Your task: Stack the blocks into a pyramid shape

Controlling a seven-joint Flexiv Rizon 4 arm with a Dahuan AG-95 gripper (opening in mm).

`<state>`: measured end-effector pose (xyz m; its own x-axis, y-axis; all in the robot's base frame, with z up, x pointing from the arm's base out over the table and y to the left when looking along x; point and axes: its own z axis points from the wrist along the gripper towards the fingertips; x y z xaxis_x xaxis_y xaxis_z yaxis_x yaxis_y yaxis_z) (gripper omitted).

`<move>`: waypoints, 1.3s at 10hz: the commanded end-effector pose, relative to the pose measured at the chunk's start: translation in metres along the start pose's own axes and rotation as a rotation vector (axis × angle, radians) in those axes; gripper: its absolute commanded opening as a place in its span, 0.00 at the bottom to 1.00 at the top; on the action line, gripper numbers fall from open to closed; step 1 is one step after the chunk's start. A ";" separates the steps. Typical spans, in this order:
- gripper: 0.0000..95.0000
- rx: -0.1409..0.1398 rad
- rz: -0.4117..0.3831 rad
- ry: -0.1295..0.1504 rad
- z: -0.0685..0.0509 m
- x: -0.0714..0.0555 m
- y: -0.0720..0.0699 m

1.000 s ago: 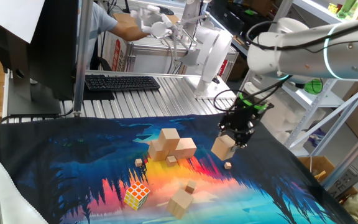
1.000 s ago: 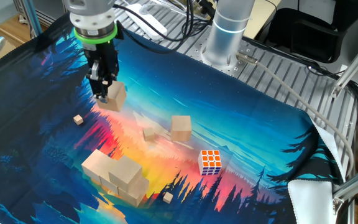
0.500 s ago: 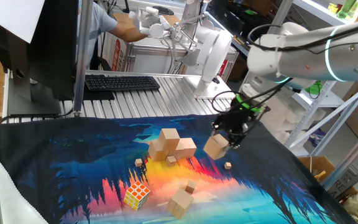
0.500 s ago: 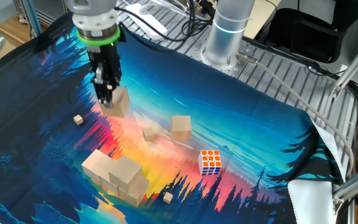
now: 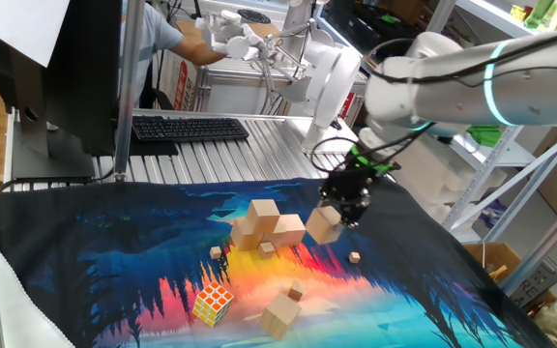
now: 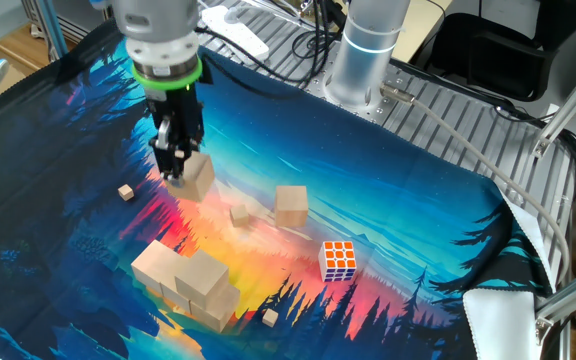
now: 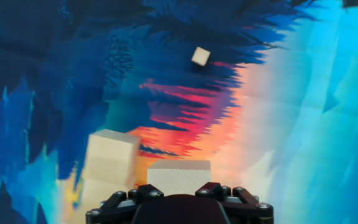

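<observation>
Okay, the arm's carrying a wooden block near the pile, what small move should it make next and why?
Probably keep carrying it sideways toward the stack. The gripper is shut on the held block, which hangs above the mat, apart from the stacked blocks. In the one fixed view it sits just beside the stack's edge, not yet over the stack.

held block (image 5: 323,224) carried closer to block pile (image 5: 262,229)
</observation>
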<state>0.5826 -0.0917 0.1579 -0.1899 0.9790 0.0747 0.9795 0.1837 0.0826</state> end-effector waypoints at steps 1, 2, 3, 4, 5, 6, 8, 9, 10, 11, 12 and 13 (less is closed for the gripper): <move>0.00 -0.009 0.025 -0.010 0.004 -0.001 0.014; 0.00 -0.008 0.039 -0.015 0.006 0.001 0.023; 0.00 -0.007 0.042 -0.017 0.006 0.002 0.026; 0.00 -0.006 0.046 -0.024 0.004 0.005 0.033; 0.00 -0.010 0.052 -0.023 0.005 0.006 0.040; 0.00 -0.013 0.056 -0.025 0.008 0.007 0.045; 0.00 -0.016 0.060 -0.038 0.013 0.008 0.053; 0.00 -0.020 0.064 -0.034 0.016 0.008 0.056; 0.00 -0.021 0.065 -0.036 0.019 0.008 0.058; 0.00 -0.024 0.070 -0.035 0.022 0.008 0.061; 0.00 -0.026 0.077 -0.031 0.025 0.009 0.064; 0.00 -0.029 0.082 -0.033 0.026 0.010 0.067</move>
<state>0.6502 -0.0667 0.1378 -0.1059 0.9930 0.0525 0.9894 0.1000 0.1058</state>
